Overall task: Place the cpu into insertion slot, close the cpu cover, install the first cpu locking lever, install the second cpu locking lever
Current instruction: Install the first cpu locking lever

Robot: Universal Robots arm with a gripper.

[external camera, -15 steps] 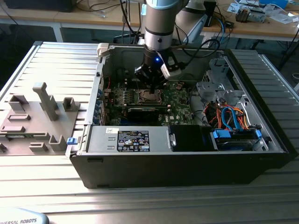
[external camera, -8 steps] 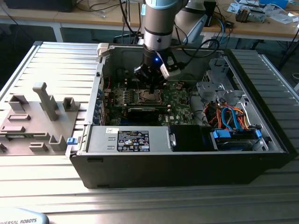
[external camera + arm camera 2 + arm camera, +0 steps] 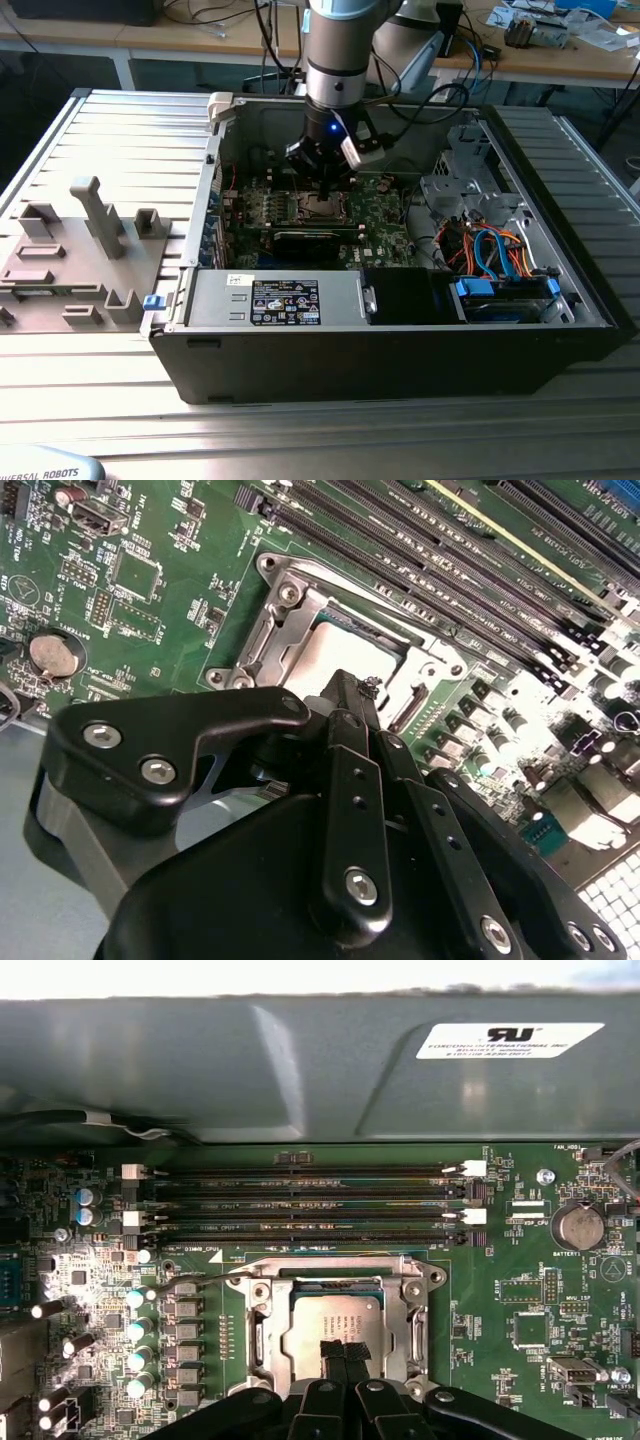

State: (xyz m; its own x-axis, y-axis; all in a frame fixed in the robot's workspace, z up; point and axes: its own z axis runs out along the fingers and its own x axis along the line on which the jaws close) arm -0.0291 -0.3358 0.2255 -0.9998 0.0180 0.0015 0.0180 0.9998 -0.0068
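Observation:
The cpu (image 3: 335, 1318) (image 3: 325, 645) lies flat in the insertion slot (image 3: 340, 1286) on the green motherboard (image 3: 385, 215). The silvery cpu cover (image 3: 270, 1325) (image 3: 275, 640) lies down around it, framing its dull metal top. My gripper (image 3: 345, 1350) (image 3: 350, 685) (image 3: 322, 182) hangs straight over the socket, its black fingers pressed together and their tips just above or on the cpu. I see nothing between the fingers. The gripper's body hides the socket's near side in both wrist views.
Several long black memory slots (image 3: 300, 1205) run beside the socket, with capacitors (image 3: 135, 1330) on another side. A black expansion card (image 3: 315, 240), the power supply (image 3: 280, 300) and a drive cage (image 3: 500, 285) fill the open case. A grey parts fixture (image 3: 80, 250) stands at the exterior view's left.

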